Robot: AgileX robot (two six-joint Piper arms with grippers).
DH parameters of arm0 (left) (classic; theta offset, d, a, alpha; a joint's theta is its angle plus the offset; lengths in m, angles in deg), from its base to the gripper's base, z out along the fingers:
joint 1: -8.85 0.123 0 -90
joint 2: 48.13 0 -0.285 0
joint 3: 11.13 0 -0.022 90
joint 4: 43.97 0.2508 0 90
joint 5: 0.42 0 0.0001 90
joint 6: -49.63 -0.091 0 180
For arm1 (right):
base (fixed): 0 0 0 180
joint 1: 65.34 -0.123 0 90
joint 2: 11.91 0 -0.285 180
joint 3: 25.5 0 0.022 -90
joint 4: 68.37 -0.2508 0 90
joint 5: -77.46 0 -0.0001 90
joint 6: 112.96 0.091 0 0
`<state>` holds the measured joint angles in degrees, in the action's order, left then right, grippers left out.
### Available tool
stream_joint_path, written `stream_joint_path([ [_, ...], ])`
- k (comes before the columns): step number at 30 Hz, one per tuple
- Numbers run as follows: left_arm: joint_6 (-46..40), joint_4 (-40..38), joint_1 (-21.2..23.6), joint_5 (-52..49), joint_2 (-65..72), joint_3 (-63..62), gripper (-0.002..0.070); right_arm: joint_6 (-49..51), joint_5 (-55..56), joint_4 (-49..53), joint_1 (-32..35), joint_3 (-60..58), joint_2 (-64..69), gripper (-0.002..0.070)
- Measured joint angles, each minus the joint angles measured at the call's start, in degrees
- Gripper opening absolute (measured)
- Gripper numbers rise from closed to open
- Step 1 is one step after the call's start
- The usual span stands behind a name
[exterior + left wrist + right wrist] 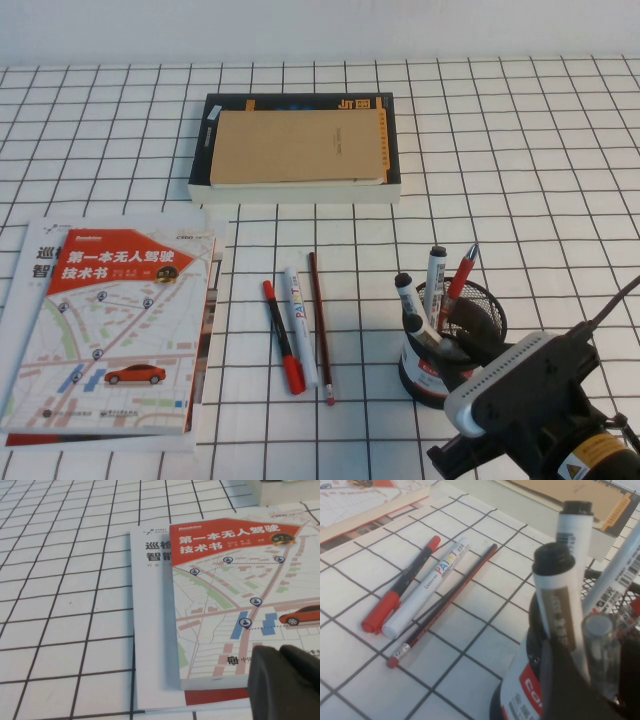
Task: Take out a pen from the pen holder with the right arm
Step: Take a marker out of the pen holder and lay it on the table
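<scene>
Leaning black-capped pen (555, 600), label perhaps brown

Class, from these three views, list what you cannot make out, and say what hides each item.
Right gripper, at the pen holder: grip unclear; its wrist camera covers it in the high view, the right wrist view's edge cuts it off.
Left gripper, over the map-cover book: cut off by the left wrist view's corner; outside the high view.
White book: title half covered by the map-cover book.
Markers: lower ends hidden inside the pen holder.

Black mesh pen holder (421, 372) (front right) holds several tilted pens (435, 268).
</scene>
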<state>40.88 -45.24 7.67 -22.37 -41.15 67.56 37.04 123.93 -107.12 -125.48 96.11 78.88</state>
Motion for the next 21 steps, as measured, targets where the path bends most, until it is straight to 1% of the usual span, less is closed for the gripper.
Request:
stream_joint_path([
  [4,0.00,0.00,0.00,0.00,0.00,0.00,-0.0004,0.00,0.00,-0.10,0.00,0.50,0.03,0.0197],
  [16,0.00,0.00,0.00,0.00,0.00,0.00,-0.0004,-0.45,1.64,-0.22,0.00,0.77,0.11,0.0085],
  [21,0.00,0.00,0.00,0.00,0.00,0.00,-0.0004,-0.45,1.89,-0.31,0.00,0.90,0.11,0.0081],
])
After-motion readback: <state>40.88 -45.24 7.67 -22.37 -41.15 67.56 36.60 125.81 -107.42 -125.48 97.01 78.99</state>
